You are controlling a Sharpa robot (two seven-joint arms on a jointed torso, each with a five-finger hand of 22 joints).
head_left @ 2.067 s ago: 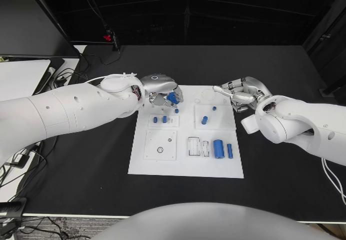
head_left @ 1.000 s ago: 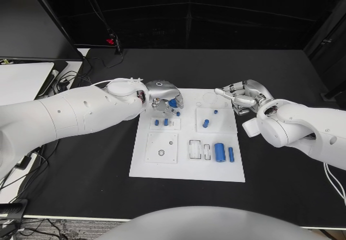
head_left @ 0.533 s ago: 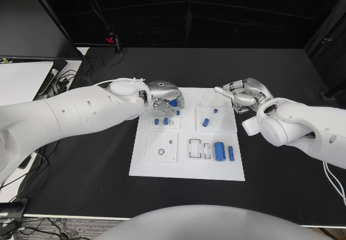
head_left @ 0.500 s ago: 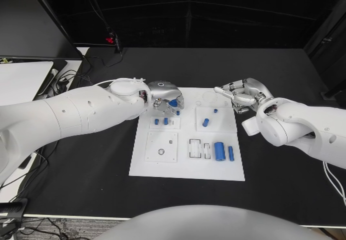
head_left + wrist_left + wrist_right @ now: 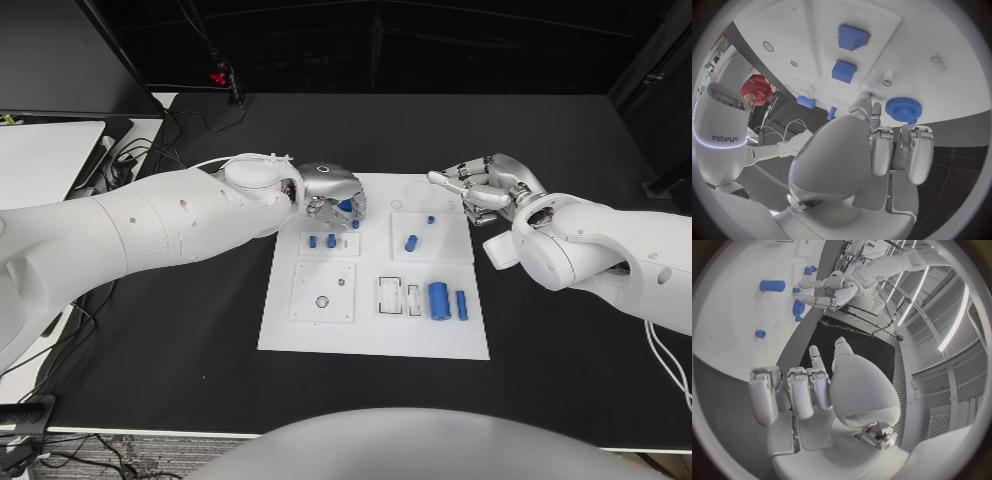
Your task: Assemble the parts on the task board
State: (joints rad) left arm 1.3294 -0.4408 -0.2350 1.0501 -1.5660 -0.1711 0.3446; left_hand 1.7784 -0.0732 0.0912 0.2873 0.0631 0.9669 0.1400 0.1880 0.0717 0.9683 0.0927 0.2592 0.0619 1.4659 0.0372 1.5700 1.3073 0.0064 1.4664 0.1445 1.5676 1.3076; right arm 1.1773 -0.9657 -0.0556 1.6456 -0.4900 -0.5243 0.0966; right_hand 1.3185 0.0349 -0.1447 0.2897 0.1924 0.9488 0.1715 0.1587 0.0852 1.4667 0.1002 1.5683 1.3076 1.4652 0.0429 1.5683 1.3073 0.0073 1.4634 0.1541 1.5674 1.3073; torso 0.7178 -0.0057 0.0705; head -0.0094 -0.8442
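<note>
Two hands: both above the task board's far end.
Left hand: fingers pinching a blue gear.
Right hand: fingers apart, nothing held.

Arm and hand posture

Left hand reaches in from the left, fingers curled downward, pinching a blue gear. Right hand sits at the opposite side, fingers loosely curled, holding nothing.
</note>
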